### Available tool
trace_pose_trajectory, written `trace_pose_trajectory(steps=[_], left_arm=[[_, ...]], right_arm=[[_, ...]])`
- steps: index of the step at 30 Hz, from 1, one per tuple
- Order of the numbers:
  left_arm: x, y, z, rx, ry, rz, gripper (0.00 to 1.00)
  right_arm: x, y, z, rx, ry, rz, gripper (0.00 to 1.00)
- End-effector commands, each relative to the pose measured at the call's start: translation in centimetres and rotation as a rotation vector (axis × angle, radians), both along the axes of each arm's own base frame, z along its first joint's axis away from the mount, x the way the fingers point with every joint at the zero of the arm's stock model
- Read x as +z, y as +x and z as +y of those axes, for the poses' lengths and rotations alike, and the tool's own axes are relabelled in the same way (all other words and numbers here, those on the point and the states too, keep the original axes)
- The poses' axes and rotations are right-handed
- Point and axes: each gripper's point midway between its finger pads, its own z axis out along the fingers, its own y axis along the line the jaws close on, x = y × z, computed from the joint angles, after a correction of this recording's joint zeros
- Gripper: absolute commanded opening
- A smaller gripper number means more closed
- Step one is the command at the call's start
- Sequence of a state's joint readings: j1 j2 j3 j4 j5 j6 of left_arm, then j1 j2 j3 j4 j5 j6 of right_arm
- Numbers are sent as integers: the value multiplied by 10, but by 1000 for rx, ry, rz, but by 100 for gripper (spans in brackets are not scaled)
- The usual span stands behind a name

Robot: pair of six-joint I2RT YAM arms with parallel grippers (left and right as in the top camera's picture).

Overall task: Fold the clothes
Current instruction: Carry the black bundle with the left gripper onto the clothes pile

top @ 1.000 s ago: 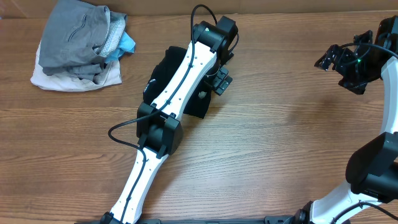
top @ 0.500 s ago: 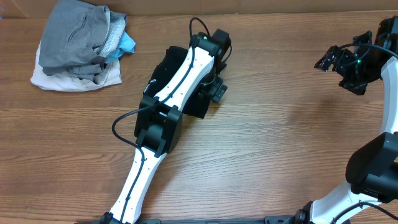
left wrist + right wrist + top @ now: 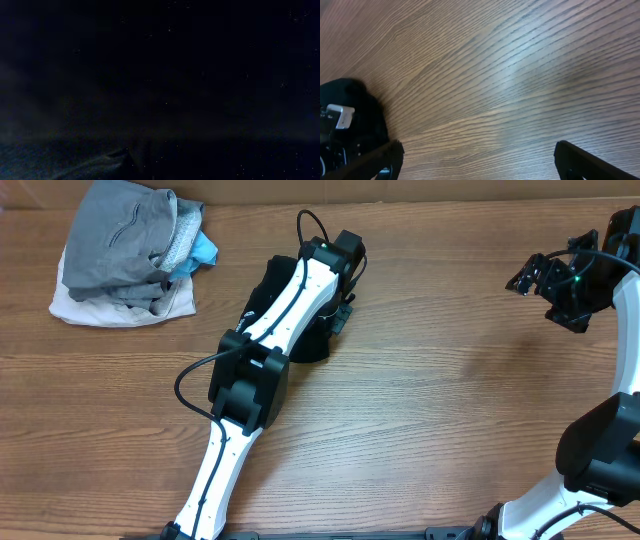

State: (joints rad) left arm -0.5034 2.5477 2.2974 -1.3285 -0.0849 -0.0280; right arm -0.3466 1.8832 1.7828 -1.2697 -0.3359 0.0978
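Could slip off a thin pinch, or drag the whole black shirt (image 3: 257, 298) across the desk (image 3: 430, 400) instead of folding it, with left jaws clamped shut at its right edge, seemingly on fabric. Right jaws spread wide, well apart, gripping nothing. Lying mid-desk, bunched, matte, mostly hidden under the left arm (image 3: 287, 298).

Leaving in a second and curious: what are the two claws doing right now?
Left gripper: closed, apparently pinching the black garment.
Right gripper: open, holding nothing, above the wooden table.
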Motion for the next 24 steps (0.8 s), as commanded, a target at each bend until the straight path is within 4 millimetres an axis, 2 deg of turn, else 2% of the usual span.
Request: trace_pose_trajectory(steps=[1,5,7,14,15,17,20,24], left_arm=[[-28,-17,-16,19,-52,81,4],[-23,-19,-15,19,-46,90,4],[-6,-16,-11,28,-47,88,4],[85,6,1,25,-96,-25,4],[107,11,8,32,-95,-77,4],[130,20,12,25,-108,-152,4],[153,28,18,19,-105,-228,4],[185,34,42,9,-21,-334,4]], right_arm=[[5,1,-2,16,-15,-19,100],[5,2,-2,16,-16,-20,100],[5,2,-2,16,-15,-20,100],[5,2,-2,16,-17,-23,100],[5,2,-2,16,-17,-23,100],[5,2,-2,16,-17,-23,100],[5,1,-2,16,-15,-19,100],[5,1,-2,16,-15,-18,100]])
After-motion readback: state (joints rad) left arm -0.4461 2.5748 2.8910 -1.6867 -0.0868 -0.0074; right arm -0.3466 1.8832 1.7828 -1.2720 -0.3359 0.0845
